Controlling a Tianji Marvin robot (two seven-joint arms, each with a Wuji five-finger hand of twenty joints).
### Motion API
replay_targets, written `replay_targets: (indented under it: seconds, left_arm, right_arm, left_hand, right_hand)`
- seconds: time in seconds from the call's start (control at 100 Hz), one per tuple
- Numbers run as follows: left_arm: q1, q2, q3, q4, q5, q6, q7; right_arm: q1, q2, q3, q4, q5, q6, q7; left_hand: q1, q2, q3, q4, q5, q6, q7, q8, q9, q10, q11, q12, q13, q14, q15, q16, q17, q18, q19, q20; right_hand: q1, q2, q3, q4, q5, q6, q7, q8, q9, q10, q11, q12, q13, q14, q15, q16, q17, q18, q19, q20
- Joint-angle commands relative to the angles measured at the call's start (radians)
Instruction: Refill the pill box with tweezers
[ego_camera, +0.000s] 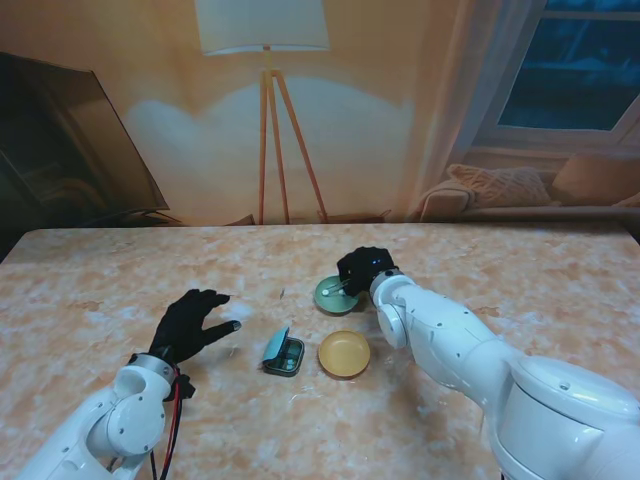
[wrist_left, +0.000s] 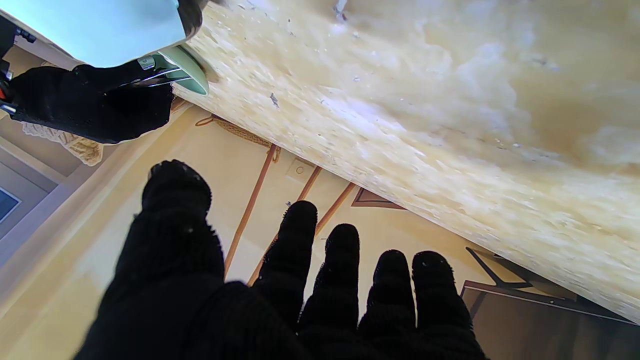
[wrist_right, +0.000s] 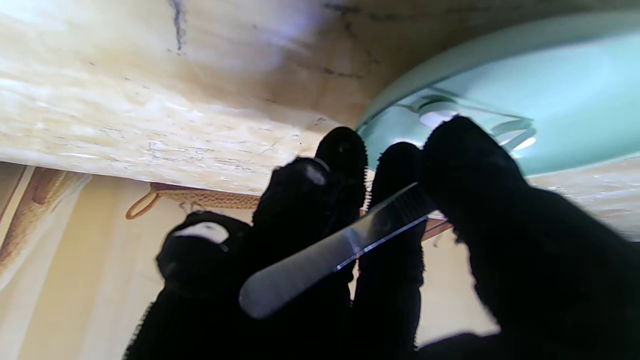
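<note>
My right hand (ego_camera: 365, 268) in its black glove is shut on metal tweezers (wrist_right: 330, 252), the tips reaching into the green dish (ego_camera: 336, 294). A small white pill (wrist_right: 434, 118) lies in that green dish (wrist_right: 525, 95), close to the thumb (wrist_right: 465, 155). The teal pill box (ego_camera: 283, 353) sits open in the middle of the table, nearer to me than the green dish. My left hand (ego_camera: 193, 322) rests open to the left of the box, fingers (wrist_left: 340, 270) spread, holding nothing.
A yellow dish (ego_camera: 344, 353) stands right beside the pill box on its right. The marble-patterned table (ego_camera: 520, 270) stretches wide around them. A floor lamp (ego_camera: 270, 110) and a sofa stand beyond the far edge.
</note>
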Motion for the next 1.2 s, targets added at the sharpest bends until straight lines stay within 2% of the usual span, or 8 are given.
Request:
replay_targets:
  seconds: [0.0, 0.13, 0.4, 0.64, 0.9, 1.04, 1.19]
  left_arm:
    - [0.004, -0.002, -0.001, -0.005, -0.001, 0.005, -0.012]
    - [0.008, -0.001, -0.003, -0.010, 0.004, 0.007, -0.016]
    - [0.010, -0.001, -0.004, -0.013, 0.002, 0.010, -0.021]
    - [0.002, -0.002, 0.008, -0.002, -0.003, 0.009, -0.016]
    - [-0.010, -0.002, 0.018, 0.008, -0.008, 0.006, -0.018]
    - [-0.018, -0.002, 0.025, 0.015, -0.012, 0.002, -0.019]
    - [-0.028, -0.003, 0.032, 0.024, -0.017, -0.003, -0.020]
  right_arm:
    - [-0.017, 0.001, 0.006, -0.029, -0.005, -0.001, 0.011]
    - [-0.035, 0.047, 0.029, -0.114, -0.035, 0.017, 0.023]
    - [-0.103, 0.177, 0.116, -0.352, -0.143, 0.051, 0.067]
    - [-0.183, 0.269, 0.214, -0.526, -0.241, 0.032, 0.113]
    - [-0.279, 0.321, 0.311, -0.665, -0.312, -0.003, 0.141]
    - [-0.320, 0.333, 0.345, -0.721, -0.332, -0.018, 0.150]
    - [-0.347, 0.332, 0.357, -0.756, -0.328, -0.028, 0.148]
  left_hand:
    - [-0.021, 0.022, -0.019, 0.023, 0.014, 0.001, -0.005, -0.015, 0.010, -0.018, 0.006, 0.010, -0.004, -0.021, 0.015, -0.008, -0.007, -0.035, 0.006, 0.001]
    - [-0.021, 0.022, -0.019, 0.023, 0.012, 0.000, -0.006, -0.015, 0.008, -0.017, 0.004, 0.009, -0.005, -0.021, 0.014, -0.008, -0.008, -0.034, 0.004, -0.001]
    - [-0.021, 0.021, -0.019, 0.023, 0.011, -0.001, -0.006, -0.015, 0.008, -0.019, 0.004, 0.009, -0.004, -0.022, 0.013, -0.008, -0.006, -0.032, 0.001, -0.002]
    - [-0.022, 0.021, -0.019, 0.023, 0.011, -0.002, -0.006, -0.015, 0.009, -0.020, 0.004, 0.008, -0.003, -0.022, 0.012, -0.008, -0.005, -0.033, 0.000, -0.003]
    - [-0.021, 0.020, -0.019, 0.023, 0.012, -0.002, -0.005, -0.015, 0.008, -0.020, 0.004, 0.008, -0.004, -0.023, 0.012, -0.008, -0.005, -0.033, -0.001, -0.003]
    - [-0.022, 0.020, -0.019, 0.023, 0.011, -0.004, -0.006, -0.015, 0.008, -0.021, 0.004, 0.008, -0.004, -0.024, 0.012, -0.008, -0.005, -0.034, -0.001, -0.003]
    - [-0.021, 0.019, -0.019, 0.023, 0.010, -0.004, -0.005, -0.015, 0.008, -0.024, 0.003, 0.008, -0.004, -0.026, 0.011, -0.008, -0.005, -0.034, -0.002, -0.004]
  right_hand:
    - [0.056, 0.038, 0.047, 0.002, 0.089, -0.047, 0.085, 0.007, 0.054, 0.113, 0.004, 0.021, 0.034, -0.100, 0.041, 0.015, 0.036, -0.079, 0.049, 0.006]
    - [0.057, 0.025, 0.061, -0.006, 0.098, -0.036, 0.086, 0.006, 0.063, 0.125, 0.020, 0.021, 0.050, -0.105, 0.050, 0.015, 0.054, -0.084, 0.065, 0.006]
    - [0.059, 0.003, 0.083, -0.018, 0.114, -0.016, 0.087, 0.000, 0.084, 0.144, 0.044, 0.020, 0.085, -0.117, 0.064, 0.011, 0.100, -0.103, 0.091, 0.000]
    - [0.058, -0.007, 0.092, -0.022, 0.121, -0.012, 0.086, -0.002, 0.092, 0.149, 0.054, 0.018, 0.098, -0.124, 0.070, 0.007, 0.118, -0.109, 0.100, -0.006]
    - [0.056, -0.015, 0.097, -0.025, 0.127, -0.007, 0.085, -0.004, 0.100, 0.153, 0.057, 0.016, 0.112, -0.127, 0.073, 0.004, 0.134, -0.114, 0.105, -0.010]
    - [0.056, -0.018, 0.102, -0.027, 0.130, -0.007, 0.084, -0.004, 0.103, 0.152, 0.057, 0.014, 0.118, -0.130, 0.073, 0.002, 0.143, -0.118, 0.108, -0.012]
    - [0.056, -0.022, 0.105, -0.028, 0.132, -0.006, 0.084, -0.004, 0.106, 0.153, 0.058, 0.014, 0.118, -0.130, 0.073, 0.001, 0.143, -0.120, 0.109, -0.015]
